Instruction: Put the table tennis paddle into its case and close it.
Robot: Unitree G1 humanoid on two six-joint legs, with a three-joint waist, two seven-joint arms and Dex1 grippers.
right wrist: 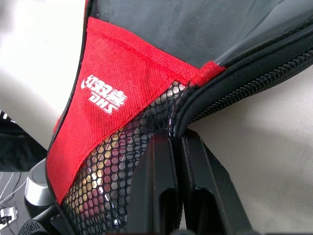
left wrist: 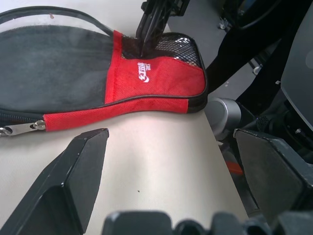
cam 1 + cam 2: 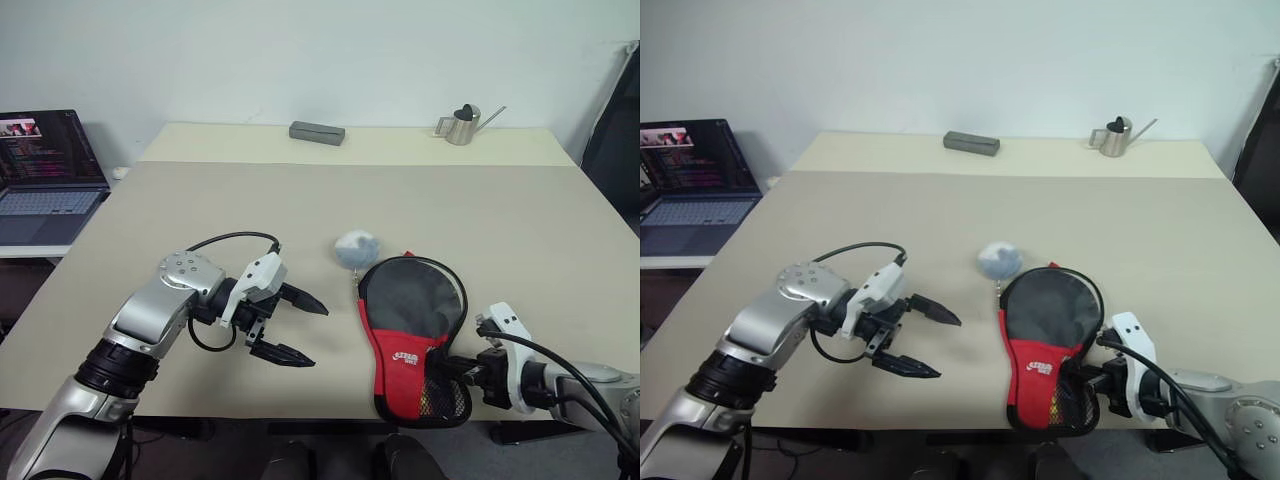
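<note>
The case point(image 3: 415, 320), black with a red lower part, white logo and mesh pocket, lies flat near the table's front edge. Its narrow end reaches that edge. My right gripper point(image 3: 457, 368) is shut on the case's mesh end point(image 1: 122, 161), and its fingertips point(image 2: 145, 36) pinch the fabric. The left gripper point(image 3: 318, 336) hangs open a little left of the case, nothing between its fingers point(image 2: 85, 161). A zip pull point(image 2: 22, 128) lies on the table beside the case's side seam. The paddle is hidden; I cannot tell whether the dark grey face in the case's round part is its blade.
A small grey-blue soft lump point(image 3: 355, 248) lies just beyond the case's round end. At the table's far edge sit a grey block point(image 3: 317, 132) and a metal watering can point(image 3: 462, 124). A laptop point(image 3: 45, 170) stands on a side table at the left.
</note>
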